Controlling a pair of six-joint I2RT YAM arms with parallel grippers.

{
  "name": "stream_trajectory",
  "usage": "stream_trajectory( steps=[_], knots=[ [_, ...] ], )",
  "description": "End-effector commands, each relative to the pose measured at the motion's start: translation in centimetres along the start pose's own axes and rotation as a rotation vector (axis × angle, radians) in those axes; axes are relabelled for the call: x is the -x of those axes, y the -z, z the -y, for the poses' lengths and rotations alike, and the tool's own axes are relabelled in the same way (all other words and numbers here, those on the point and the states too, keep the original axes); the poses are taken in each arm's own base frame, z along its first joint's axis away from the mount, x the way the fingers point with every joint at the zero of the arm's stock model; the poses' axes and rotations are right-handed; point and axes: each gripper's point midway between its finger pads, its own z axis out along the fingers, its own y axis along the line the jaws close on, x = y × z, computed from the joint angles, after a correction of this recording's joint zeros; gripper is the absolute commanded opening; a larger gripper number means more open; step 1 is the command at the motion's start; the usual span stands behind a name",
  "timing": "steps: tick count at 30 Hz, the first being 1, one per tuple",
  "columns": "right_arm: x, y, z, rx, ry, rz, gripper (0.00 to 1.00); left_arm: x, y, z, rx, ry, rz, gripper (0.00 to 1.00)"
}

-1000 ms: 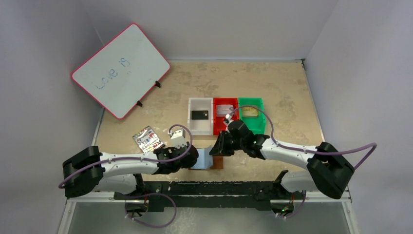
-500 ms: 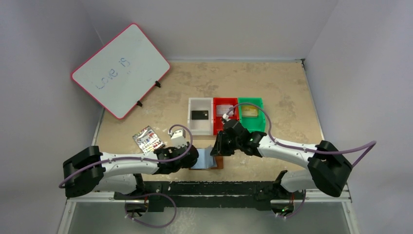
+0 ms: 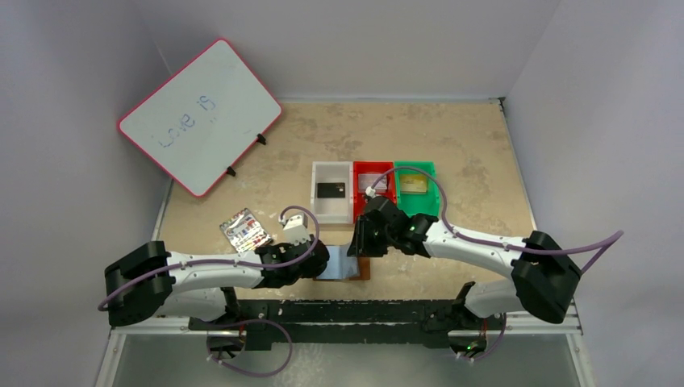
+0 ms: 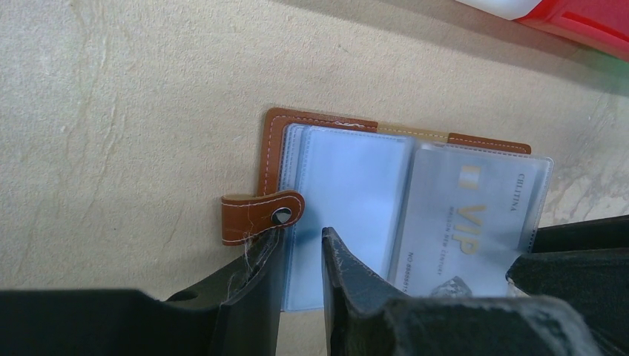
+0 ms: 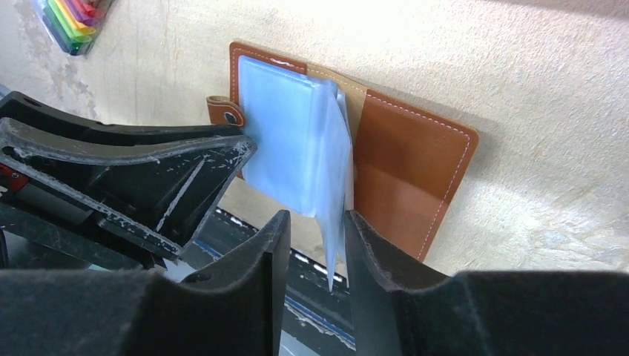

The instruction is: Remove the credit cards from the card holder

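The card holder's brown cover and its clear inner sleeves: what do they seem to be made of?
The brown stitched cover of the small bifold card holder looks like leather or an imitation: smooth and matte, with pale thread along its edge. The bluish transparent sleeves look like thin soft plastic: glossy, and a silvery VIP card shows through one. The right arm's black fingers stand part open around one sleeve.

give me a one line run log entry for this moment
stage: extracting cards | left gripper: pinning card holder sleeves | right gripper: around a sleeve with VIP card | bins: black, gold cards in
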Motion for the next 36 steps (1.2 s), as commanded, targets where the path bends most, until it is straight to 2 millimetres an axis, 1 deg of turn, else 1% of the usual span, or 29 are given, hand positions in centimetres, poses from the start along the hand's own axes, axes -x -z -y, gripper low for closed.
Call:
stream_trajectory(
  steps=[1, 10, 14, 18, 22, 24, 27, 31, 36],
  knots=[
    [1.0, 0.6, -1.0, 0.007, 0.009, 0.035, 0.36, -0.1, 0.0, 0.4, -0.009, -0.018, -0.006, 0.24],
    [1.0, 0.9, -0.8, -0.037, 0.022, 0.036, 0.39, -0.1, 0.0, 0.6, -0.011, -0.022, -0.006, 0.24],
    [0.8, 0.9, -1.3, -0.02, 0.039, 0.029, 0.39, 0.0, 0.0, 0.5, -0.008, -0.024, -0.005, 0.24],
    [0.5, 0.4, -2.0, 0.03, 0.043, 0.015, 0.39, 0.0, 0.0, 0.6, -0.01, -0.02, -0.002, 0.24],
    [0.2, 0.0, -3.4, 0.114, 0.053, 0.002, 0.38, 0.0, 0.0, 0.6, -0.009, -0.02, -0.003, 0.24],
    [0.2, -0.3, -4.0, 0.15, 0.045, 0.004, 0.32, 0.1, 0.1, 0.6, -0.01, -0.018, 0.0, 0.24],
    [-0.1, -1.1, -4.1, 0.169, 0.04, -0.008, 0.25, 0.3, 0.2, 0.6, -0.008, -0.021, 0.004, 0.23],
    [-0.5, -2.0, -4.8, 0.214, 0.05, -0.035, 0.26, 0.8, 0.6, 0.3, 0.0, -0.018, 0.023, 0.23],
    [-0.5, -2.6, -5.5, 0.245, 0.048, -0.038, 0.29, 1.2, 0.8, 0.2, 0.003, -0.007, 0.039, 0.23]
  ],
)
